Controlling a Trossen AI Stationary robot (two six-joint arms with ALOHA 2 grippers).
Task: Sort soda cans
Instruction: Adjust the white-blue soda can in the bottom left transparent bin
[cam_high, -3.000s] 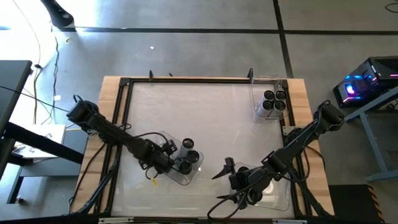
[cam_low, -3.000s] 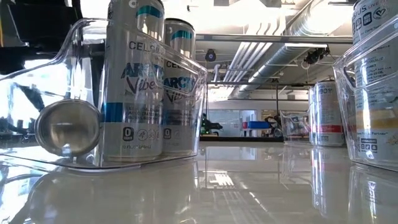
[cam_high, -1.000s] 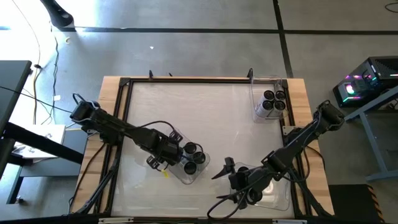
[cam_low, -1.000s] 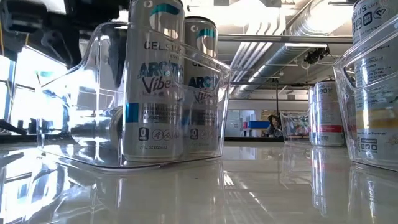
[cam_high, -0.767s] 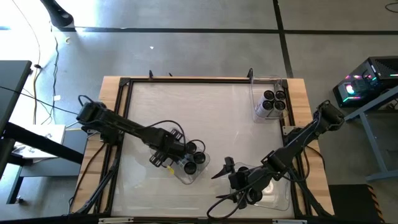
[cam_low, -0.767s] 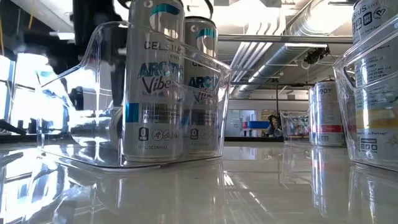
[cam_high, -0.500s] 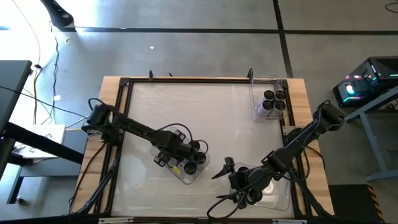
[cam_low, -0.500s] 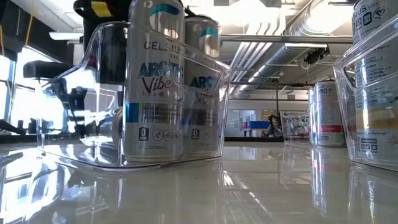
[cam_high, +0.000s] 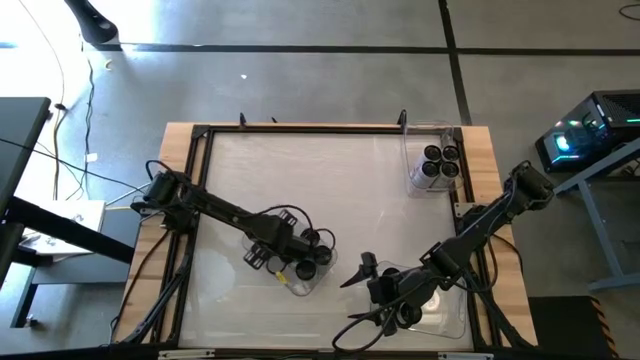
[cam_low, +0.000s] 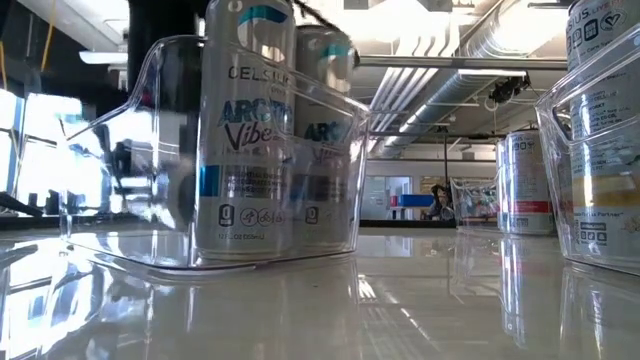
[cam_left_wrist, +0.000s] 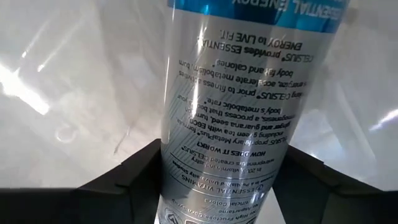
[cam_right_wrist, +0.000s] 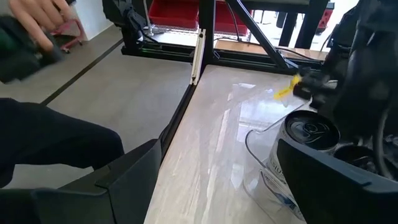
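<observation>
- Now the left claw (cam_high: 303, 247) grips one Celsius can (cam_left_wrist: 239, 93) over the near-left clear bin (cam_high: 300, 285), which holds three more.
- Four cans (cam_high: 440, 162) stand in the far-right bin (cam_high: 424, 131).
- Right claw (cam_high: 372, 290): spread, empty, near desk (cam_high: 330, 180) front.

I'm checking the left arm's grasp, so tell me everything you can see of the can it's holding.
The can is a slim silvery cylinder with a blue band at one end and small dark printed text, including the Celsius name. In the left wrist view it sits between the left hand's two dark fingers, which close on its sides. From above, that hand is over the clear bin near the table's front left, among other upright cans.
</observation>
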